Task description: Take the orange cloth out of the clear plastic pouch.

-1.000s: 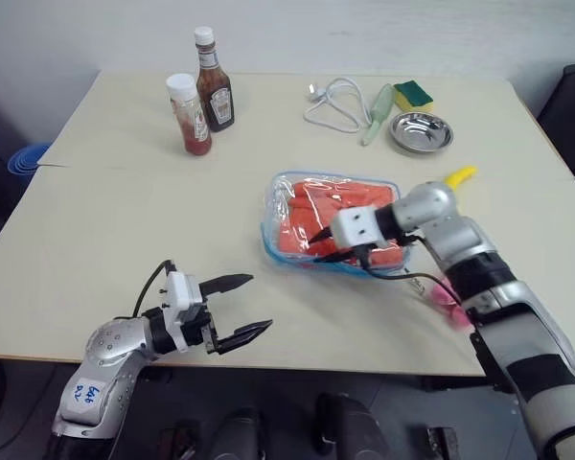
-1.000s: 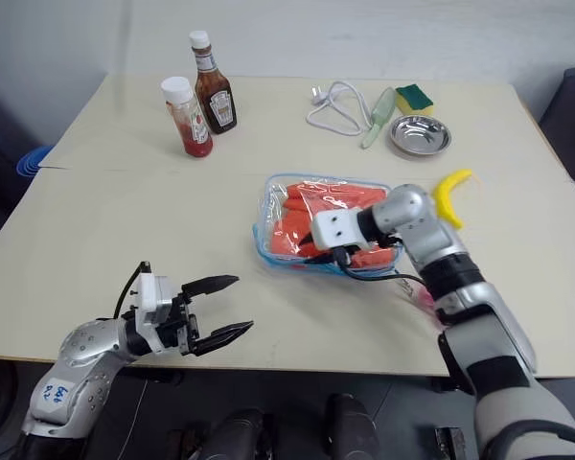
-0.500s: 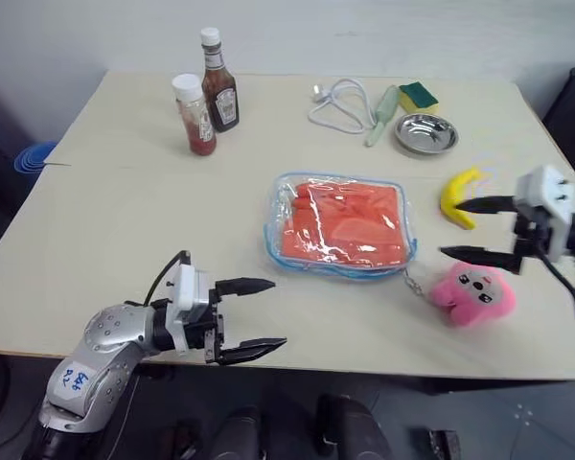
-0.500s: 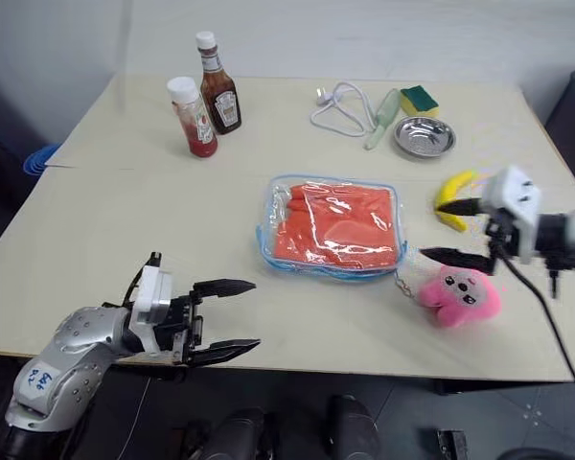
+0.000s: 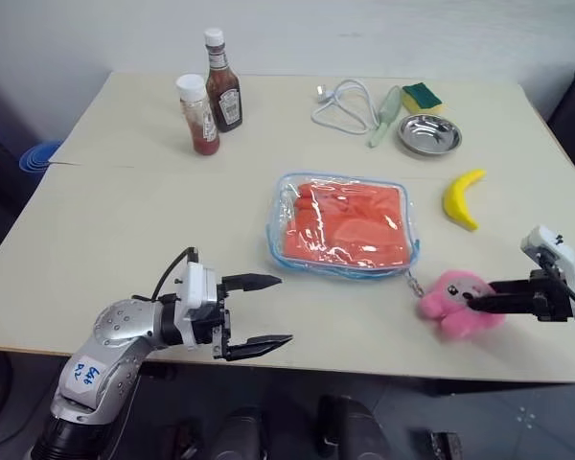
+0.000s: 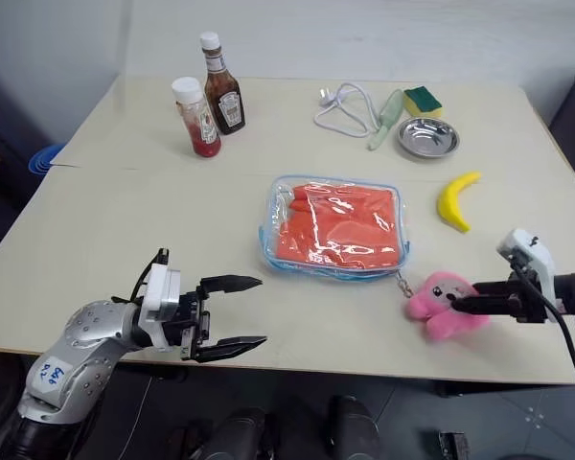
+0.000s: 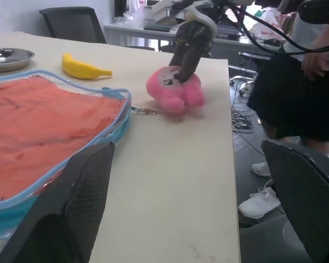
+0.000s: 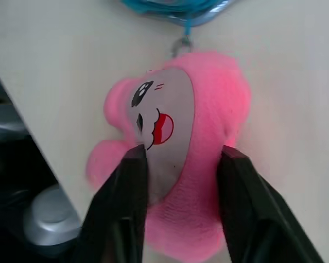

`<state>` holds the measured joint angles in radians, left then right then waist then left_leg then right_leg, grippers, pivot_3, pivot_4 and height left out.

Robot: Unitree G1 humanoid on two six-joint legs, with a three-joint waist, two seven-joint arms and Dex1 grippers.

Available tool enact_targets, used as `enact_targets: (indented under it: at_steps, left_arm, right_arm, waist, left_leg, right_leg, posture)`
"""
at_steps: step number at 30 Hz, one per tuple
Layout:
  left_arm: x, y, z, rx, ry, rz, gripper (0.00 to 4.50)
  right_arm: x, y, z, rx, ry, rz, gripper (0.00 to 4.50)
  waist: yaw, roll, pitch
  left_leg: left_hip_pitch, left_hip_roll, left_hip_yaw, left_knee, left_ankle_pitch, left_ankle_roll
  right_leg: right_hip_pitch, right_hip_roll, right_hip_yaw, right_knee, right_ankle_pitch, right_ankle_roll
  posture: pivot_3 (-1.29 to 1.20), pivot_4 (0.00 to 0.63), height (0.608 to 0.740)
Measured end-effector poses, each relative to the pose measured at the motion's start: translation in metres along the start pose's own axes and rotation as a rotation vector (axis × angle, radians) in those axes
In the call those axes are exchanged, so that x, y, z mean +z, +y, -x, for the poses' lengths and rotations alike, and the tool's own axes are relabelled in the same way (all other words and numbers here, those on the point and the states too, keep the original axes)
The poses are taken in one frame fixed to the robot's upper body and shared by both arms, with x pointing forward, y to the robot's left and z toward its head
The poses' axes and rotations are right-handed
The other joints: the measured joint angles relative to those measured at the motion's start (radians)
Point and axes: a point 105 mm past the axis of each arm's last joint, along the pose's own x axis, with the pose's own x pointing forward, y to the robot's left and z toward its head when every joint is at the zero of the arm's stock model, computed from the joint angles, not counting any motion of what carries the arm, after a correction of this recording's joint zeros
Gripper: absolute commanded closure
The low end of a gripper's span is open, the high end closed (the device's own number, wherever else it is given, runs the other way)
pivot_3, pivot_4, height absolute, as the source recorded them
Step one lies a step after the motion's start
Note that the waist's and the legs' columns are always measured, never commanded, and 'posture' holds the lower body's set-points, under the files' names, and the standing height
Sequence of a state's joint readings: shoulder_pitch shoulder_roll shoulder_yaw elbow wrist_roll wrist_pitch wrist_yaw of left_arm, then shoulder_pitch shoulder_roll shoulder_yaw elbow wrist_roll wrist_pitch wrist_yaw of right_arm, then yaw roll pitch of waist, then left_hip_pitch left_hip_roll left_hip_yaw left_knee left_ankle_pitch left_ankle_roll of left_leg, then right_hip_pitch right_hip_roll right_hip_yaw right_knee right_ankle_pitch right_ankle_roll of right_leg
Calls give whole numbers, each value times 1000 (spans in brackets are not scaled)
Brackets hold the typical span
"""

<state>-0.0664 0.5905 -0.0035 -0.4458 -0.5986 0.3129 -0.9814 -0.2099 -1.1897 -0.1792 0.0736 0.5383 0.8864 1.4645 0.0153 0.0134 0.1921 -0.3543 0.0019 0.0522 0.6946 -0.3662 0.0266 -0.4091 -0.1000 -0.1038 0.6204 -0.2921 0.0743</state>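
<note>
The clear plastic pouch (image 5: 284, 195) lies flat mid-table, blue-edged, with the orange cloth (image 5: 345, 225) folded inside it. A short chain links its near right corner to a pink plush charm (image 5: 444, 305). My right gripper (image 5: 471, 303) comes in from the table's right edge, level with the plush. In the right wrist view its fingers (image 8: 132, 181) press into the plush (image 8: 208, 109) from both sides. My left gripper (image 5: 284, 309) hovers open over the front edge, pointing toward the pouch and apart from it.
Two sauce bottles (image 5: 222, 81) stand at the back left. A white cable (image 5: 345, 103), a sponge (image 5: 422, 96) and a metal dish (image 5: 429, 134) sit at the back right, a banana (image 5: 460, 198) right of the pouch. A person (image 7: 296, 82) stands beyond the table's right edge.
My right gripper left the pouch, swung out to the right, opened wide, then closed on the pink plush, which now lies uncovered. My left gripper rose slightly.
</note>
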Motion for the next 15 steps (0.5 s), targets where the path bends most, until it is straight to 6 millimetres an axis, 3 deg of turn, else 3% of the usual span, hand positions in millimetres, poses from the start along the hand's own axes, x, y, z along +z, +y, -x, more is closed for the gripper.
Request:
enact_targets:
  at_steps: [3, 6, 11, 15]
  left_arm:
    - [-6, 6, 10, 59, 10, 25, 0]
    - [-11, 7, 14, 84, 12, 43, 0]
    - [-18, 9, 17, 112, 23, 61, 0]
    - [-20, 9, 19, 114, 30, 67, 0]
  right_arm:
    - [18, 35, -3, 118, -35, 30, 4467]
    - [22, 55, -30, 200, -81, 112, 4467]
    - [15, 51, -84, 179, -163, 234, 4467]
    - [23, 49, -105, 156, -281, 355, 4467]
  waist:
    - [5, 0, 0]
    - [8, -5, -2]
    - [10, -5, -2]
    - [8, -5, -2]
  left_leg:
    - [1, 1, 0, 0, 0, 0]
    - [1, 1, -1, 0, -1, -2]
    - [0, -1, -1, 0, -2, -1]
    - [0, -1, 0, 1, -2, -1]
  right_leg:
    - [1, 0, 0, 0, 0, 0]
    - [1, 1, -1, -1, 0, 0]
    - [0, 0, 0, 0, 0, 0]
    - [0, 1, -1, 0, 0, 0]
  posture:
    - [0, 150, 740]
    - [0, 150, 740]
    - [0, 150, 740]
    - [0, 150, 740]
